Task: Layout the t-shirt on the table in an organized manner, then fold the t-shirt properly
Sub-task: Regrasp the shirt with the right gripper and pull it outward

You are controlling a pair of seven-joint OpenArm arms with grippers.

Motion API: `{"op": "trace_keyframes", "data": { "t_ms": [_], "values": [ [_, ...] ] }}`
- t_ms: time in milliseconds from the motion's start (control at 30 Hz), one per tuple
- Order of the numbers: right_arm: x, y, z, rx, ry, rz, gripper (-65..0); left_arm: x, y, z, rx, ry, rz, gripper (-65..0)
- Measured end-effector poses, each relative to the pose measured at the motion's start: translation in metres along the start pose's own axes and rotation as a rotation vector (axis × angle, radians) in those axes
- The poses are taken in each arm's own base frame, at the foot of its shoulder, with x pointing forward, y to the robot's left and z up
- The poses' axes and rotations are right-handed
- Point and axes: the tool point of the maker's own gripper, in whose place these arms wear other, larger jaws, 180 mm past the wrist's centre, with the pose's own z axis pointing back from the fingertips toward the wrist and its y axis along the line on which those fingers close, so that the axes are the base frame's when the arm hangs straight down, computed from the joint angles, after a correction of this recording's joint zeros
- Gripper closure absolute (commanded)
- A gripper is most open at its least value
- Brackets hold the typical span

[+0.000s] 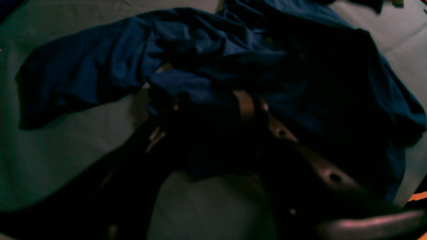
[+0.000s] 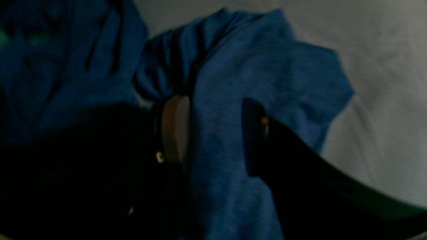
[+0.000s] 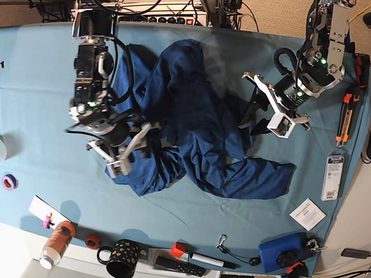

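Counter (image 3: 33, 75) draped in light teal cloth, cables and gear behind its far edge. One t-shirt (image 3: 192, 121), dark navy, crumpled mid-counter, one sleeve flung toward the near right. Two arms. Right hand (image 2: 213, 133) straddles a fold with fingers apart, fabric between them. Left hand (image 3: 252, 114) at the shirt's edge; part open and empty, above the cloth. One spotted mug (image 3: 122, 259) at the near edge.
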Motion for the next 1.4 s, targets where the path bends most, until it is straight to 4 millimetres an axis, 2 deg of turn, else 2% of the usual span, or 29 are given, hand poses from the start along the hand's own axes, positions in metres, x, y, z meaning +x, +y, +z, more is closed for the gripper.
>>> {"op": "trace_keyframes", "data": {
  "t_ms": [67, 167, 200, 300, 367, 500, 567, 700, 800, 867, 1000, 1100, 1200, 1300, 1333, 1400],
  "values": [
    [-0.006, 0.010, -0.011, 0.008, 0.013, 0.056, -25.7, 0.000, 0.000, 0.000, 0.000, 0.001, 0.000, -21.3],
    [-0.036, 0.012, -0.030, -0.005, 0.122, 0.114, -25.4, 0.000, 0.000, 0.000, 0.000, -0.001, 0.000, -21.3],
    [-0.041, 0.011, -0.035, -0.007, 0.125, 0.110, -22.6, 0.000, 0.000, 0.000, 0.000, 0.000, 0.001, -21.3],
    [-0.040, -0.004, -0.043, -0.071, 0.157, 0.168, -0.8, 0.001, -0.001, 0.000, -0.001, -0.004, 0.002, -21.3],
    [-0.042, -0.016, -0.040, -0.129, 0.177, 0.200, 0.0, 0.001, 0.000, 0.000, 0.000, -0.004, 0.001, -21.3],
    [-0.043, -0.052, -0.018, -0.302, 0.233, 0.224, 0.0, 0.000, -0.001, 0.000, -0.001, -0.003, 0.003, -21.3],
    [-0.026, -0.072, 0.000, -0.387, 0.205, 0.231, 0.0, 0.000, -0.001, 0.000, 0.000, -0.001, 0.003, -21.3],
    [0.015, -0.090, 0.034, -0.497, 0.112, 0.251, 0.0, 0.000, -0.001, 0.000, 0.000, -0.005, 0.003, -21.3],
    [0.022, -0.108, 0.060, -0.603, 0.106, 0.272, 0.0, 0.000, -0.001, 0.000, 0.000, -0.006, 0.003, -21.3],
    [0.012, -0.127, 0.077, -0.672, 0.125, 0.247, 0.0, 0.000, -0.001, 0.000, 0.000, -0.005, 0.003, -21.3],
    [-0.032, -0.171, 0.113, -0.791, 0.211, 0.113, 0.0, 0.000, -0.001, 0.000, 0.000, -0.005, 0.003, -21.3],
    [-0.065, -0.194, 0.140, -0.844, 0.252, -0.004, 0.0, 0.000, -0.001, 0.000, 0.000, -0.006, 0.003, -21.3],
    [-0.094, -0.209, 0.165, -0.881, 0.261, -0.079, 0.0, 0.000, -0.001, 0.000, 0.000, -0.005, 0.003, -21.3],
    [-0.116, -0.214, 0.180, -0.861, 0.257, -0.173, 0.0, 0.002, -0.002, 0.000, -0.009, -0.015, 0.018, -21.3],
    [-0.121, -0.214, 0.182, -0.839, 0.252, -0.201, -1.9, 0.003, -0.003, 0.000, -0.014, -0.018, 0.023, -21.3],
    [-0.125, -0.213, 0.184, -0.792, 0.236, -0.236, -14.0, 0.004, -0.008, 0.000, -0.041, -0.024, 0.021, -21.3]
  ]
}}
